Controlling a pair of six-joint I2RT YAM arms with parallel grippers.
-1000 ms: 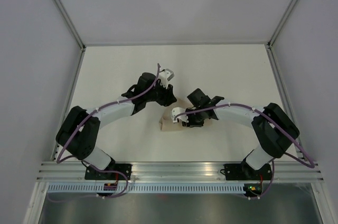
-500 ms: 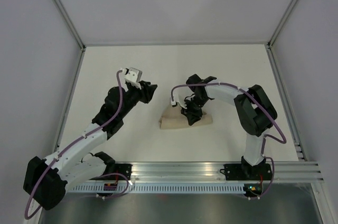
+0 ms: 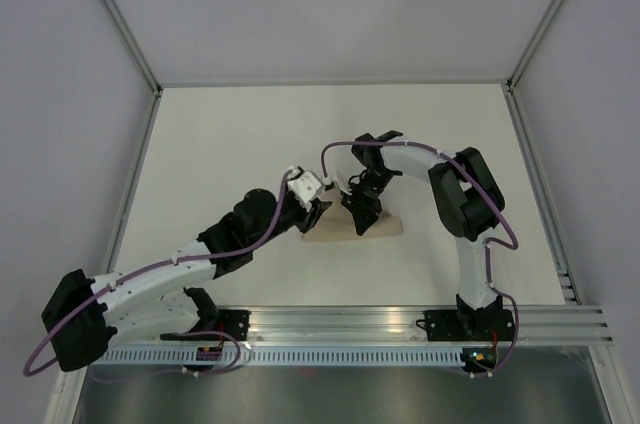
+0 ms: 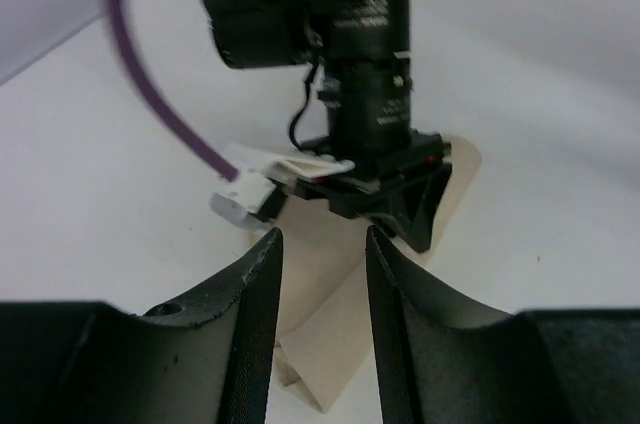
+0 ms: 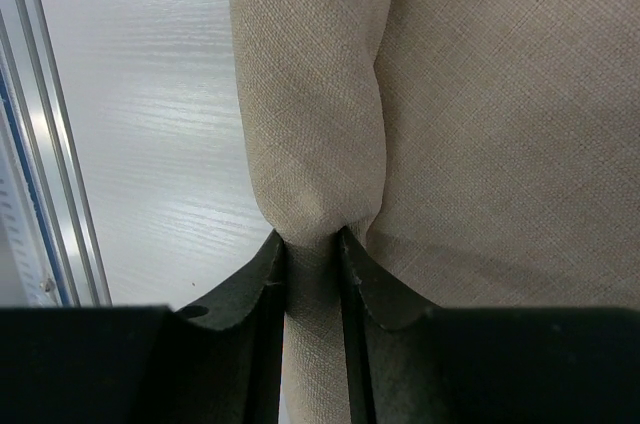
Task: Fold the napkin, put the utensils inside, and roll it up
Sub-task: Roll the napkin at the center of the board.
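On the white table (image 3: 220, 144), wrist views reveal right gripper (image 5: 312, 244) pinching the napkin (image 5: 470, 124), left gripper (image 4: 322, 240) open, empty.

Beige woven napkin (image 3: 383, 227), folded to a short strip, long axis 9-to-3 o'clock, one edge rolled into a tube, flat on table (image 3: 230, 134), just toward 6 o'clock of centre.

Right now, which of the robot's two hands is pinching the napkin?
The right hand: it is shut on a rolled fold of the napkin. The left hand stands open at the napkin's end, gripping nothing.
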